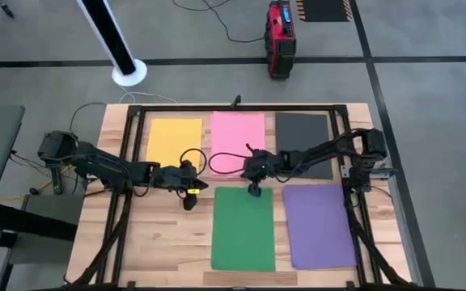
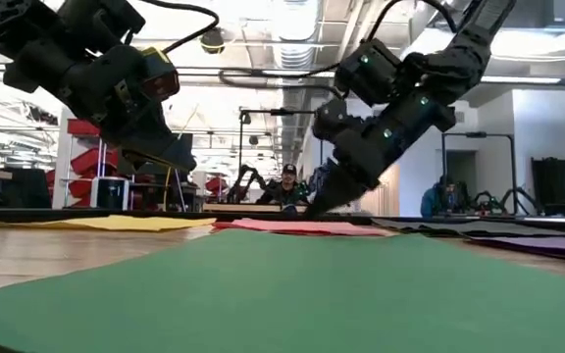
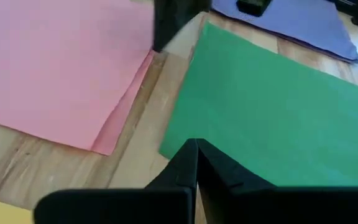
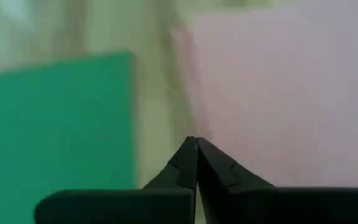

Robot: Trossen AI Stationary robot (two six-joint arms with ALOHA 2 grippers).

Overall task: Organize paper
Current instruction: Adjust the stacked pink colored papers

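My right gripper (image 1: 254, 191) has its fingers pressed together on nothing, tip down at the strip of bare bench (image 1: 168, 242) between the green sheet (image 1: 243, 229) and the pink sheet (image 1: 237, 142); whether it touches the wood I cannot quite tell. My left gripper (image 1: 188, 199), fingers also closed and empty, hangs at nine o'clock from the green sheet's far corner. The purple sheet (image 1: 318, 225) lies at three o'clock from the green. Farther off, the yellow sheet (image 1: 174, 140), the pink and the dark grey sheet (image 1: 304, 139) lie in a row.
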